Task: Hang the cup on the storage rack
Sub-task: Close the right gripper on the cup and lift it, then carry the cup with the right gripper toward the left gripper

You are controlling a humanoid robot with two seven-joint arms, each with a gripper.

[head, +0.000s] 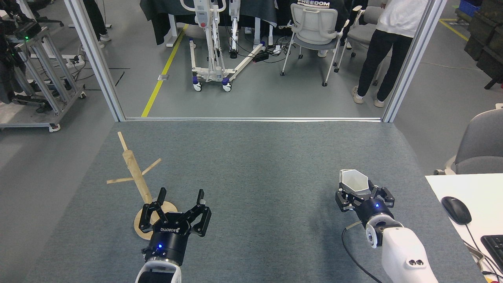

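The step in hand is the pickup: the right gripper (364,196) sits at the cup (353,181), near right on the worktop (255,165), its fingers either side of the cup's base; whether they are clamped I cannot tell. The cup stands upright, mouth up. The rack (135,177) stands well apart at the near left. The left gripper (181,202), fingers spread, is empty beside the rack's base. Next comes a firm grip, then a carry leftward to a peg.
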